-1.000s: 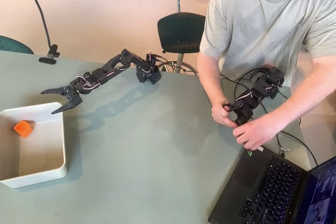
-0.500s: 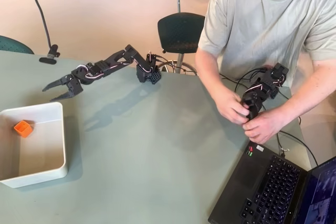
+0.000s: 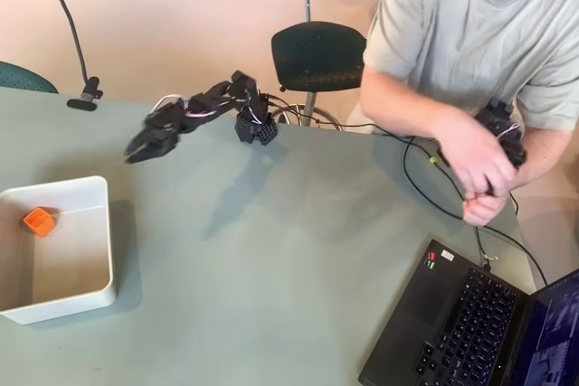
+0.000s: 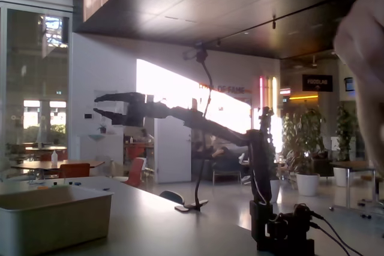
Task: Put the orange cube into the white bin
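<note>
Overhead view, L to R: white bin (image 3: pixel 90 300) at the table's (image 3: pixel 298 259) left edge, w/ the orange cube (image 3: pixel 39 221) inside, near the bin's upper-left corner, on the floor close to the left wall. By how things lie, the task looks done: cube's in the bin. Next over, the gripper (image 3: pixel 143 148) hangs above bare tabletop, apart from the bin, nothing between the fingers; from above the jaws look nearly together, hard to read. Arm base (image 3: pixel 256 127) sits at the table's far edge; further right a person (image 3: pixel 470 33) and a laptop (image 3: pixel 479 323) at the bottom-right corner. Fixed view gives the side-on look that overhead lacks: bin (image 4: pixel 57 217) low at left, its wall hiding the contents, so the cube can't be checked there; gripper (image 4: pixel 105 105) held high above the bin's level, two fingers w/ a clear narrow gap, holding nothing. Handling, as a guess: cube prob. light, stiff plastic, smooth so maybe a bit slippery; if re-picked, pinch across two opposite flat faces, not on the hollow-looking side.
</note>
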Robot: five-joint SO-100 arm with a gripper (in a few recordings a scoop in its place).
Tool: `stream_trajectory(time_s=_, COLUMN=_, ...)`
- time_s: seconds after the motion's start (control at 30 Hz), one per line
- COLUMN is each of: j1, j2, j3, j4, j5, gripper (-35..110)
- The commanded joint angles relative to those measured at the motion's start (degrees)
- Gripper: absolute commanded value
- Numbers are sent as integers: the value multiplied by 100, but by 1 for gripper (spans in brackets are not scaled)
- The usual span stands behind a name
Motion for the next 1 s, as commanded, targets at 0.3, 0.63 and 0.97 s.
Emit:
stream_trajectory(time_s=0.3, j1=-229, j2=4096, j3=3234, j4=4113, j5=-387, gripper=8)
stream_trajectory(time_s=0.63, j1=-246, j2=8789, j3=8104, j4=2900, j5=290, gripper=8)
stream_trajectory(time_s=0.97, j1=-255, j2=10591, j3=10459, j4=2593, j5=387, gripper=7)
